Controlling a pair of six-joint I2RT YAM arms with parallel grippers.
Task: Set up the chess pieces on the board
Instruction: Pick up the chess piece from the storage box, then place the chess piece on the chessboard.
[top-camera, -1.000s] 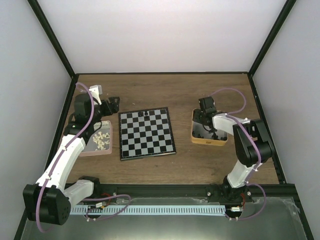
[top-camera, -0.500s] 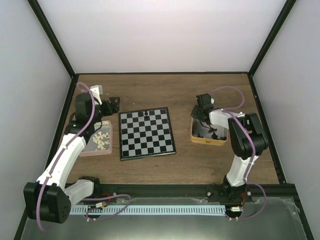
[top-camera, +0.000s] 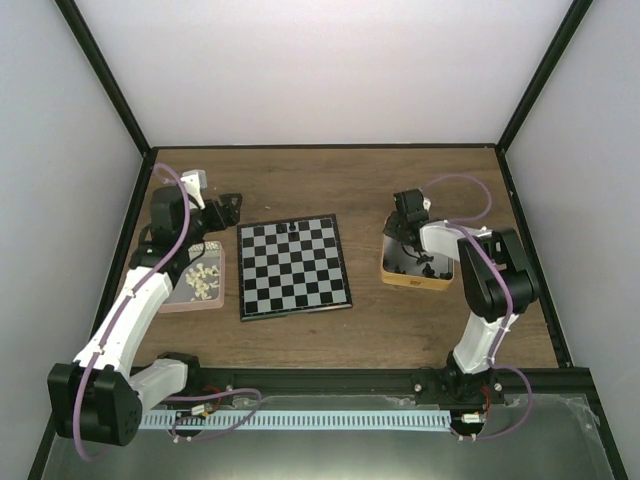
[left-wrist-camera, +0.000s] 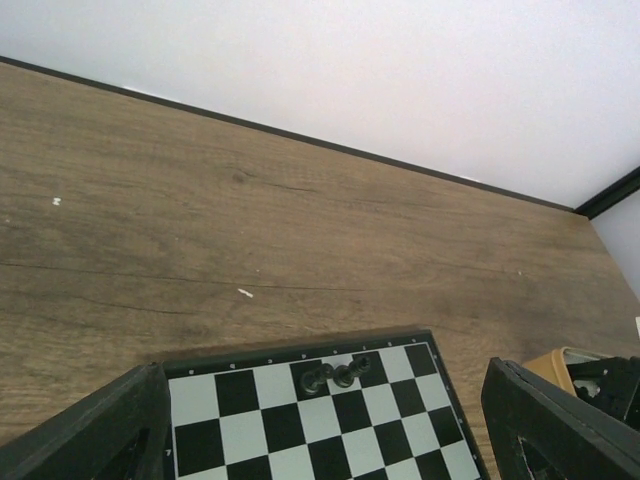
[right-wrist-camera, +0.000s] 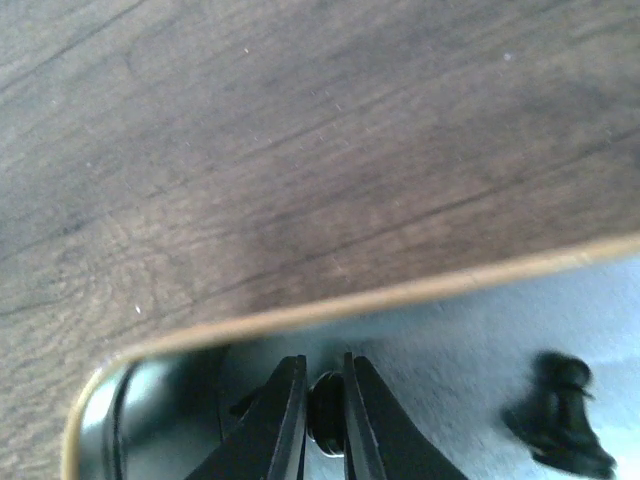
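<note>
Shift at the tin: right tool has moved to its far-left corner, narrowed onto a black piece, seemingly ready to lift toward the board; left tool stays wide, empty

The right gripper pinches a black chess piece just inside the tin. A second piece, blurred, lies on the tin's floor to the right.
</note>
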